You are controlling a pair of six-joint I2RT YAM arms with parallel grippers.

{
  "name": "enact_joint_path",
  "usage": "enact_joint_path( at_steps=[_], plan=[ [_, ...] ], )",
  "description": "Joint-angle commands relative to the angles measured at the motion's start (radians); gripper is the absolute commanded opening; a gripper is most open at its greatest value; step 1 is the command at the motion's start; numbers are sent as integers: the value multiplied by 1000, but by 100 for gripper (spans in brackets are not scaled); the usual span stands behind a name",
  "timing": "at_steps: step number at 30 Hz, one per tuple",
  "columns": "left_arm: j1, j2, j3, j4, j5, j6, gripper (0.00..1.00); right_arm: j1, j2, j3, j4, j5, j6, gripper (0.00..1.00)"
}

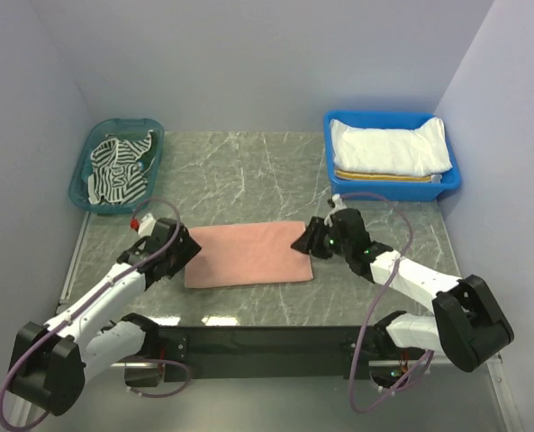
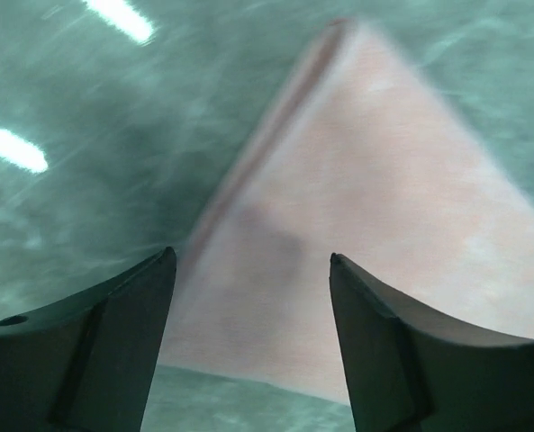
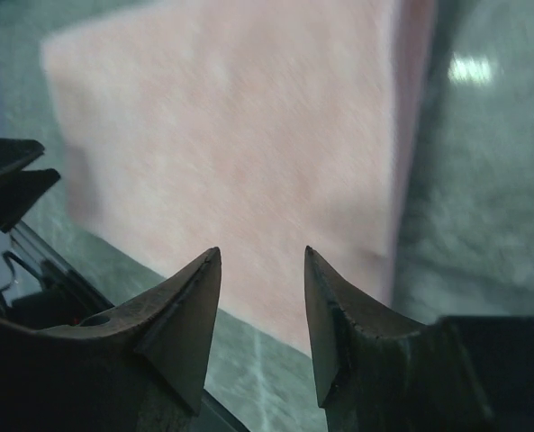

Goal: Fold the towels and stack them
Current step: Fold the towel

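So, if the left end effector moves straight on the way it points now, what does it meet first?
The left end effector would probably meet the pink towel first; depth is unclear.

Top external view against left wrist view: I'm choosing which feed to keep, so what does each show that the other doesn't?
Only the top external view: the striped towel in the teal basket, the white towel in the blue bin, and the right gripper. Only the left wrist view: the left gripper close up, fingers apart with nothing between them. Both: the pink towel lying on the marble table.
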Motion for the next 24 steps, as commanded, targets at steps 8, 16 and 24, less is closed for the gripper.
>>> enact_joint_path(
  at_steps=[8, 16, 24],
  plan=[
    [67, 285, 316, 177, 32, 170, 61, -36, 179, 313, 58, 116, -45, 46],
    [140, 560, 272, 283, 72, 149, 49, -70, 414, 255, 204, 111, 32, 45],
    [198, 718, 397, 200, 6, 196, 53, -78, 392, 271, 106, 202, -36, 45]
  ],
)
